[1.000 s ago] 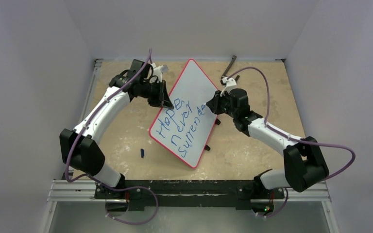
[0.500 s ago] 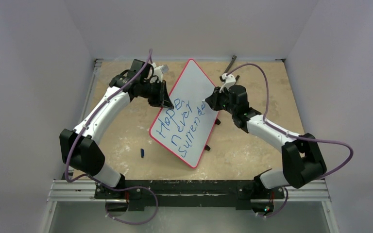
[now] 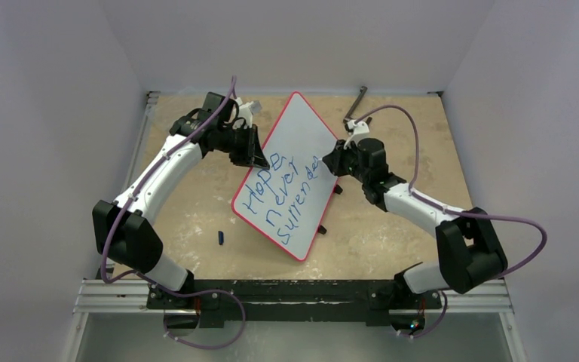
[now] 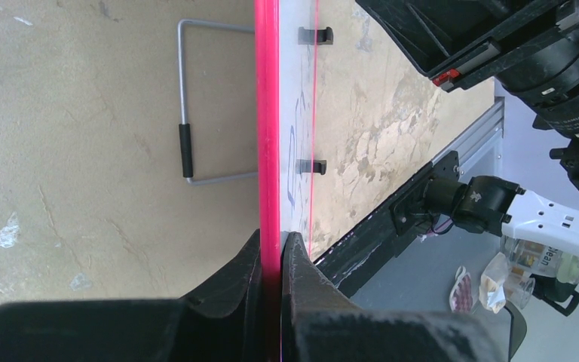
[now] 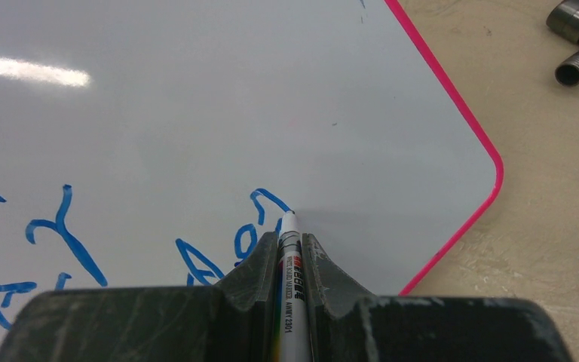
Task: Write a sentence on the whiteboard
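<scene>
— Where is the whiteboard point(image 3: 294, 143) found?

— It is set slantwise across the middle of the table point(image 3: 392, 234), between the two arms. It does not lie flat.

— How is it held?

— Its red rim is clamped on the left side by the left gripper point(image 4: 271, 245). The jaws are pressed against the rim from both sides.

— And the right gripper point(image 5: 290, 245)?

— It is clenched around a white marker point(image 5: 289, 302), which is seen between its jaws. The tip is placed on the board, at the end of a blue stroke, toward the board's right edge.

— What is written?

— The sentence point(image 3: 279, 192) is laid out in blue in three slanted lines. "Hope" and "never" can be read. The third line can be read as far as "surrender", where it is met by the right gripper.

— Is anything else seen?

— A small dark blue piece point(image 3: 222, 238) is seen lying on the table near the board's lower left edge. A grey metal part point(image 3: 357, 102) is seen beyond the board's far right side.
</scene>
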You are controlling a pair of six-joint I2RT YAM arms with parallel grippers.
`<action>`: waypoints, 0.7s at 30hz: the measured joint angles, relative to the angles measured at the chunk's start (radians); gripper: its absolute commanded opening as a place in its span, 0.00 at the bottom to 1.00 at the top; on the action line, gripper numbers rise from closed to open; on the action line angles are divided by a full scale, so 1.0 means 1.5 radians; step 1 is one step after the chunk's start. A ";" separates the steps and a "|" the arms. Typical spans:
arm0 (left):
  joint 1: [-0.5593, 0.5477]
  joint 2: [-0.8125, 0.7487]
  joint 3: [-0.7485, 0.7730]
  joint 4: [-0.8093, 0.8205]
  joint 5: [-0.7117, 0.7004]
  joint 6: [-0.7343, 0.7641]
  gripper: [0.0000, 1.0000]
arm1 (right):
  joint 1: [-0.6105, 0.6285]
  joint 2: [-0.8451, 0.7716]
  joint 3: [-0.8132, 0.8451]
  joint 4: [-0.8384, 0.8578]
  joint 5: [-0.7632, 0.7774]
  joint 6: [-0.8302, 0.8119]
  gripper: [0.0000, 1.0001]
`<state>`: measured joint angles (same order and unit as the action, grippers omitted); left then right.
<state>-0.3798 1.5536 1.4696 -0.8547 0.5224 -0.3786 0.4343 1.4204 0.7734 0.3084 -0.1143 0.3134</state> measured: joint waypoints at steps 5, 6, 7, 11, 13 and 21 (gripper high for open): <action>0.000 0.000 0.000 0.000 0.000 0.000 0.00 | -0.003 -0.009 -0.029 0.004 0.013 0.000 0.00; 0.000 0.000 0.000 0.000 0.000 0.000 0.00 | -0.003 -0.011 -0.032 0.004 0.014 0.000 0.00; 0.000 0.000 0.000 0.000 0.000 0.000 0.00 | -0.004 -0.013 -0.035 0.004 0.015 0.000 0.00; -0.001 -0.001 0.000 0.000 -0.001 0.000 0.00 | -0.004 -0.014 -0.036 0.003 0.015 0.000 0.00; -0.002 -0.001 0.000 0.000 -0.002 0.000 0.00 | -0.004 -0.014 -0.036 0.003 0.015 0.000 0.00; -0.003 -0.002 0.000 0.000 -0.002 0.000 0.00 | -0.003 -0.014 -0.019 -0.017 0.011 0.000 0.00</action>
<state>-0.3840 1.5513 1.4696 -0.8543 0.5190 -0.3790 0.4294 1.3998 0.7448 0.2825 -0.0975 0.3134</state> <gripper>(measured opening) 0.049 0.093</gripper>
